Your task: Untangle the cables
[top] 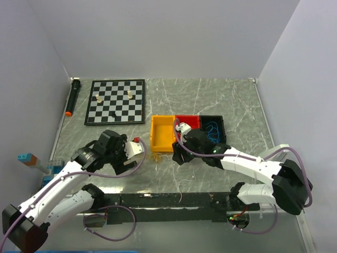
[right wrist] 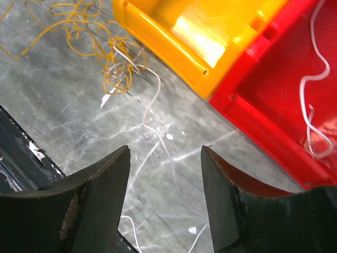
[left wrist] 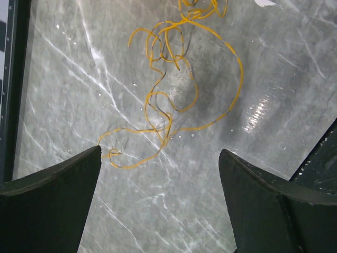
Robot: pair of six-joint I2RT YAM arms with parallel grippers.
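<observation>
Your left fingers (left wrist: pixel 52 200), spread and empty, hover with thin curly yellow wire loops (left wrist: pixel 167 128) just ahead on the grey marble table (left wrist: pixel 63 105). Your right fingers (right wrist: pixel 79 200), also spread, face a thin white strand (right wrist: pixel 158 87). The separating step seems pending: pinch 1 strand each.

I find no writing, label, brand or number to read in any of my three views, bins (top: pixel 159 138) and chessboard (top: pixel 131 108) included
</observation>
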